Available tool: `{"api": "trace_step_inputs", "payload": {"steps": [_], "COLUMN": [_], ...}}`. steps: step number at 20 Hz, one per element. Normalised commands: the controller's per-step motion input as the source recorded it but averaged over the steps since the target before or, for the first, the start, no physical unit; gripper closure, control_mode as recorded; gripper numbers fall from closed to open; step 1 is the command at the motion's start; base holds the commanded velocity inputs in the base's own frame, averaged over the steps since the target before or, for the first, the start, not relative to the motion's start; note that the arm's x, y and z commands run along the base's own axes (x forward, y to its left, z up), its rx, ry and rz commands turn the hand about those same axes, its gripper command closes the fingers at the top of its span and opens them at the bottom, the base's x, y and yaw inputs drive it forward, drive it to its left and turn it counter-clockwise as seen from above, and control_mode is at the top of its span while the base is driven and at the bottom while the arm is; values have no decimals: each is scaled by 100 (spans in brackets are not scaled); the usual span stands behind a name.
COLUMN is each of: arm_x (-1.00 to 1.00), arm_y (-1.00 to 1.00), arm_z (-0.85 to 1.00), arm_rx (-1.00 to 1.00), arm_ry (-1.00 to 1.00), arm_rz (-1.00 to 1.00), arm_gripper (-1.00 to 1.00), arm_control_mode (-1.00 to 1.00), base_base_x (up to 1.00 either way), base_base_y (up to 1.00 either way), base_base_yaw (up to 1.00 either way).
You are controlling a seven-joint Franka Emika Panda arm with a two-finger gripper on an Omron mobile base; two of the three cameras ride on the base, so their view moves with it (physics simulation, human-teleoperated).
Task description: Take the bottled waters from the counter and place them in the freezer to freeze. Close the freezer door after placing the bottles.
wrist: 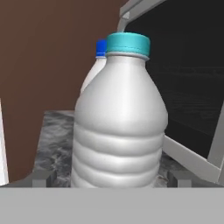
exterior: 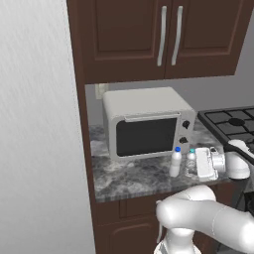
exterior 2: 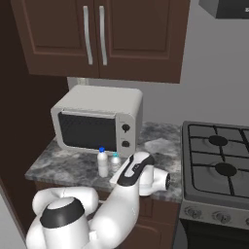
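Note:
Two bottled waters stand on the marble counter [exterior: 124, 181] in front of the microwave. The blue-capped bottle [exterior: 175, 162] [exterior 2: 102, 163] is on the left, and the teal-capped bottle [exterior: 191, 161] [exterior 2: 115, 162] is right beside it. My gripper [exterior: 195, 167] lies level at the teal-capped bottle's right side and is open. In the hand view the teal-capped bottle [wrist: 120, 122] stands upright between the two fingertips [wrist: 41, 177] of the gripper [wrist: 111, 179], which are apart from it. Behind it shows the blue-capped bottle [wrist: 98, 61]. The freezer's inside and the freezer door's face are out of view.
A white microwave [exterior: 146, 124] stands just behind the bottles. The gas stove [exterior: 233, 124] adjoins the counter on the right. Dark brown wall cupboards [exterior: 163, 34] hang overhead. A tall brushed silver surface [exterior: 34, 129] rises at the left past a brown side panel [exterior: 84, 124].

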Motion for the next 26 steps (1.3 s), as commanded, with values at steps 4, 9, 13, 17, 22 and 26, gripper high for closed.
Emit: {"api": "trace_step_inputs", "payload": {"steps": [4, 9, 13, 17, 22, 26], "arm_x": [0, 0, 0, -47, -57, -50], "arm_y": [10, 4, 0, -11, -23, 14], "arm_z": [0, 0, 0, 24, 70, 75], "arm_rx": [0, 0, 0, 2, 10, 19], "arm_ry": [0, 0, 0, -5, -5, 2], "arm_rz": [3, 2, 0, -2, -1, -3], "arm_gripper": [-100, 100, 100, 100, 100, 100], "arm_control_mode": [-100, -100, -100, -100, -100, -100], "base_base_x": [0, 0, 0, 0, 0, 0], "base_base_y": [0, 0, 0, 0, 0, 0], "base_base_yaw": [0, 0, 0, 0, 0, 0]}}
